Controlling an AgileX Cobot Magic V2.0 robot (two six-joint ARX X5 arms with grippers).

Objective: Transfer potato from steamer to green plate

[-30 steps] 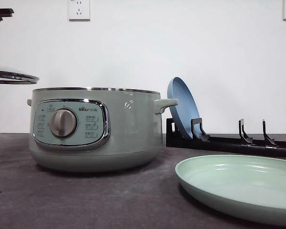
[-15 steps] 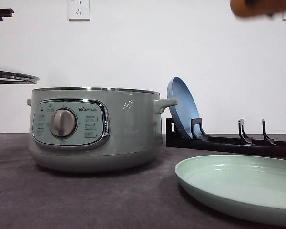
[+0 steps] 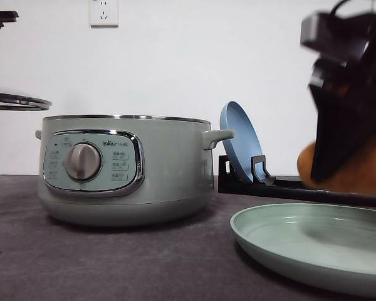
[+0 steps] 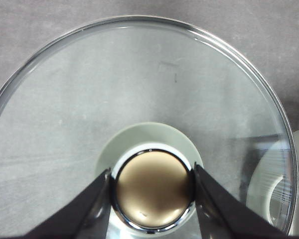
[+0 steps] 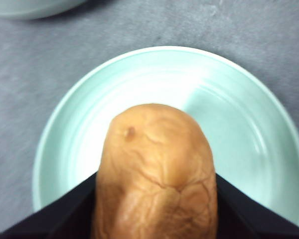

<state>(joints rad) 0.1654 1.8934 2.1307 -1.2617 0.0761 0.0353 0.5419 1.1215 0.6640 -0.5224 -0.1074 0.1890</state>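
Clamped on the oval, orange-brown potato, the right pincer hangs above the wide, shallow, pale mint-green plate, its black fingers pressed against both flanks of the matte, wrinkled skin. From the right wrist camera the potato sits over the plate's middle, clear of its surface, with the plate's raised rim ringing it. In the front camera the potato shows just above the plate's far edge, partly hidden behind the blurred pincer.

Beside the plate stands the large round sage-green steamer, uncovered, its grey dial facing forward on the dark grey desk. Behind the plate, a blue plate leans upright in a black dish rack.

On the steamer's far side from the plate, the left pincer is closed on the brown knob of the round glass lid, which is held level above the desk, higher than the steamer's rim.
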